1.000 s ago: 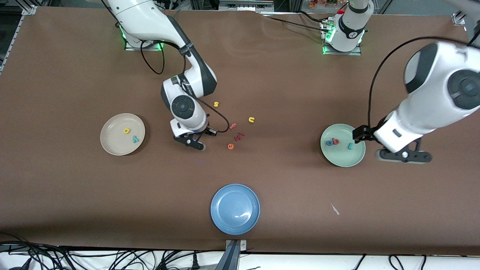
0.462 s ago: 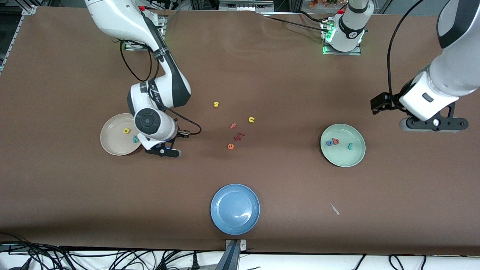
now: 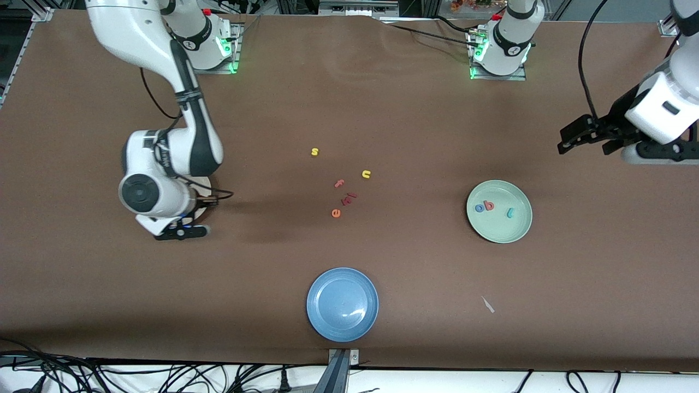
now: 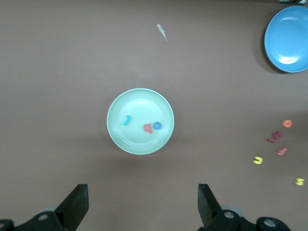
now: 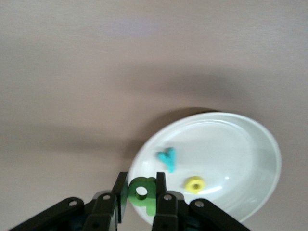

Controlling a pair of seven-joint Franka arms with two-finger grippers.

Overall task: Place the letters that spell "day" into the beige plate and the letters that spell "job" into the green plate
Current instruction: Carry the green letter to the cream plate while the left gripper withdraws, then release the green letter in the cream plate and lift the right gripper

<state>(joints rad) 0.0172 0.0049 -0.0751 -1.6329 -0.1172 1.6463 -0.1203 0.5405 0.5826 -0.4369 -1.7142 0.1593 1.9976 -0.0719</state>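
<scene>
Fingers of my right gripper (image 5: 141,202) are clamped on the green d (image 5: 143,193), apparently over the rim of the beige plate (image 5: 250,187), where the yellow a (image 5: 195,184) and teal y (image 5: 167,158) lie just ahead. My left gripper (image 4: 143,207) waits spread apart, high above the green plate (image 4: 140,101), whose three letters need nothing more.

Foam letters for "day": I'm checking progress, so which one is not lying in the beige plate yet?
The green foam d: the right gripper holds it over the round beige plate, where the teal y and yellow a already lie.
</scene>
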